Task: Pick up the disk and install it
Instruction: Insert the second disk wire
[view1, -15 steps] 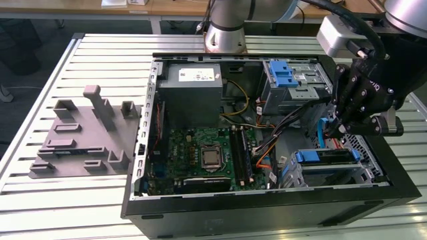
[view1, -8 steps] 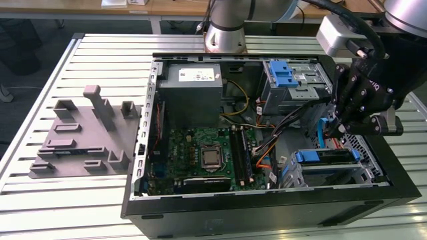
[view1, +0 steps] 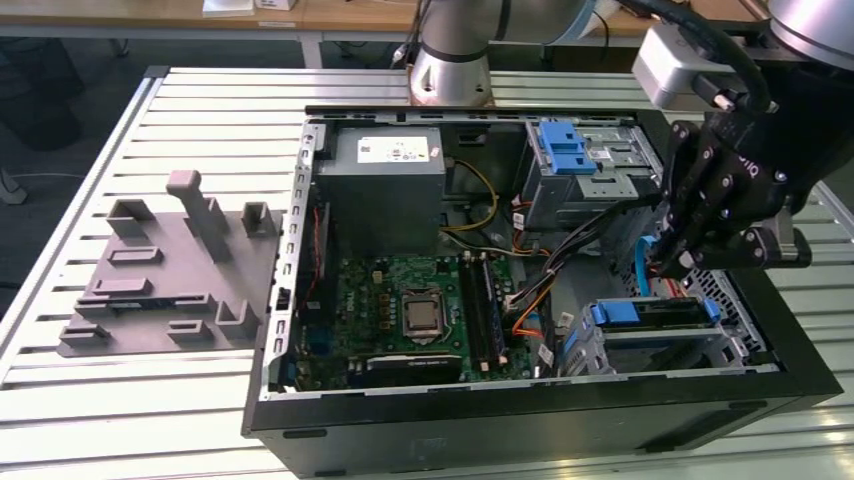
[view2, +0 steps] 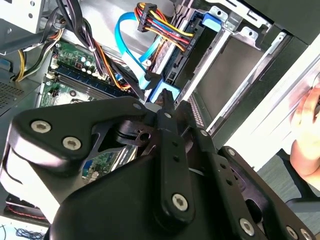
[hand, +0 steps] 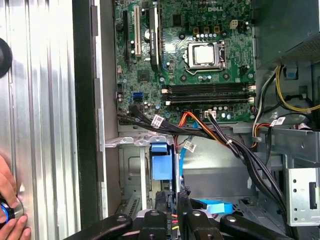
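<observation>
Disk (view1: 650, 313) is standing on edge in the lower bay of the computer case (view1: 534, 430) in the exterior view, just beneath the claw (view1: 678, 268). In the second wrist view the claw's tips are closing narrow, almost together, right at the disk's blue rail (view2: 160, 93). In the first wrist view that rail is showing just beyond the claw.

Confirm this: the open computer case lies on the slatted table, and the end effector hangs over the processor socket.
Not quite. In the exterior view the end effector hangs over the drive bay at the exterior view's right, not over the processor socket. The open computer case does lie on the slatted table.
</observation>
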